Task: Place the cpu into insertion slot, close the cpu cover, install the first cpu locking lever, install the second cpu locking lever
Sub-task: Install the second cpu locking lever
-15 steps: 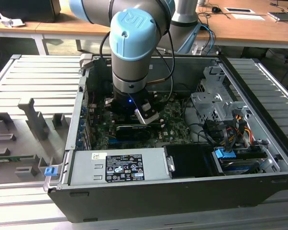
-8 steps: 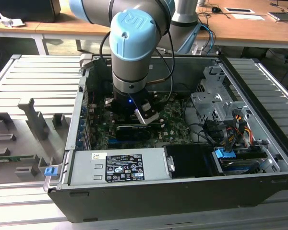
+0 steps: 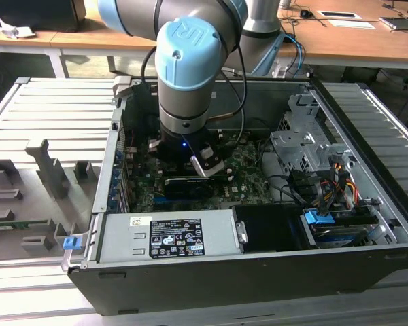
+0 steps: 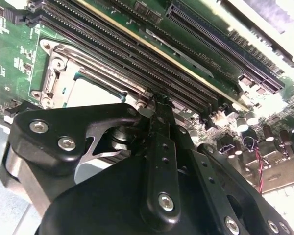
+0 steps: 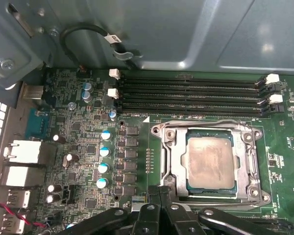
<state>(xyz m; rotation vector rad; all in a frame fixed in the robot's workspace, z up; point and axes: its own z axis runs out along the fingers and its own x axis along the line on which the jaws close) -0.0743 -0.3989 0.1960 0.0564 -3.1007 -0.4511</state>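
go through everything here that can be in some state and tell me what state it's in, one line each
cpu: seated in the insertion slot, grey face up.
cpu cover: closed flat around the cpu.
insertion slot: occupied.
locking levers: lying down along the cover's edges; whether hooked, cannot tell.
memory slots: one with a module, the others look empty.
pincer: at the socket's edge, holding nothing visible.
computer case: side open.

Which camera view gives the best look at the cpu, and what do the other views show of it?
The first wrist view is best: the cpu shows whole, lying flat in the insertion slot. In the second wrist view only part of its grey face shows, behind the gripper. In the exterior view the arm stands over that spot.
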